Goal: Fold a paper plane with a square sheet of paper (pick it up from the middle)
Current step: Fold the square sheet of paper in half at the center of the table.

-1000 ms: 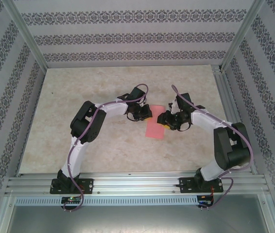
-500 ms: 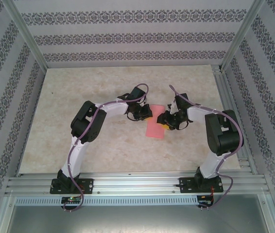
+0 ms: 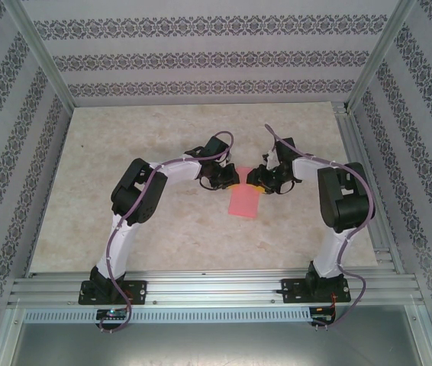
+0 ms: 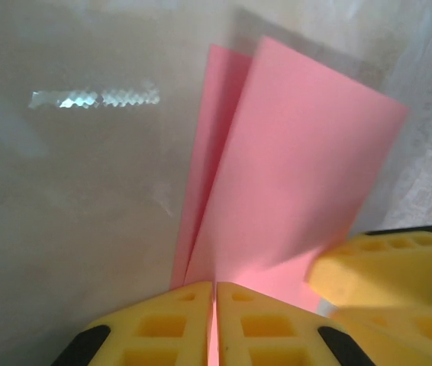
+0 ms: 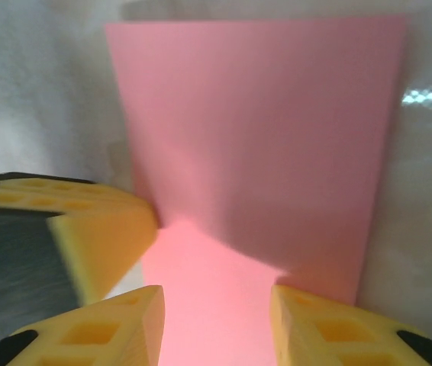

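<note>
The square sheet of paper [image 3: 244, 200], pink-red, lies on the table folded into a narrow rectangle. Two layers of the sheet [image 4: 292, 175] fan apart in the left wrist view. My left gripper [image 3: 230, 178] is at its far end, and its yellow fingers [image 4: 162, 328] are shut on the paper's edge. My right gripper [image 3: 256, 182] is just right of the left one, at the same far end. Its jaws [image 5: 217, 324] stand open over the paper [image 5: 254, 130], with pink sheet showing in the gap. A paper plane is out of view.
The beige marbled table [image 3: 162, 137] is bare around the paper. Patterned walls and aluminium posts [image 3: 44, 57] enclose it, and a metal rail [image 3: 216, 288] runs along the near edge by the arm bases.
My right gripper has moved slightly farther back and down, still close to the left gripper, with its elbow swung upright. The left arm and the paper have stayed put.
</note>
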You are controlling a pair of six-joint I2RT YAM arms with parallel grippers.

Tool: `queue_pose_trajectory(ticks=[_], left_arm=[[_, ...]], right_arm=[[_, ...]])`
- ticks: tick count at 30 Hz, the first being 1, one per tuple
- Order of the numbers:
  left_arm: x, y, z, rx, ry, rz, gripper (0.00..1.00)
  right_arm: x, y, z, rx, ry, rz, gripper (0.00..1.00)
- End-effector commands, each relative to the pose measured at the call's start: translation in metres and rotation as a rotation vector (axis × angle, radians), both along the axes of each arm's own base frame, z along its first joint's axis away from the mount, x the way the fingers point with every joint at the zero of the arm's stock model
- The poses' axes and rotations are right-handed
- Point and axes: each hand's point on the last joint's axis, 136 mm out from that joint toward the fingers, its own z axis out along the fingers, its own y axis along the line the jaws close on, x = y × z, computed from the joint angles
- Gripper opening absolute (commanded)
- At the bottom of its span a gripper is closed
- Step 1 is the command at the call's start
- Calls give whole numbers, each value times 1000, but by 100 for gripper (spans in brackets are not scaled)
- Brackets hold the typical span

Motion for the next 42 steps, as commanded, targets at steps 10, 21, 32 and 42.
queue_pose_trajectory(ticks=[10,21,32,42], left_arm=[[-14,3,-23,67,47,-30,13],[-14,3,-25,70,50,-31,13],[-15,4,-27,78,54,-34,13],[-15,4,-27,75,54,-33,13]], right_arm=[[27,-3,51,44,-131,3,43],[40,-10,12,14,-59,2,43],[50,-15,32,17,-93,0,44],[73,-19,30,41,-99,-29,43]])
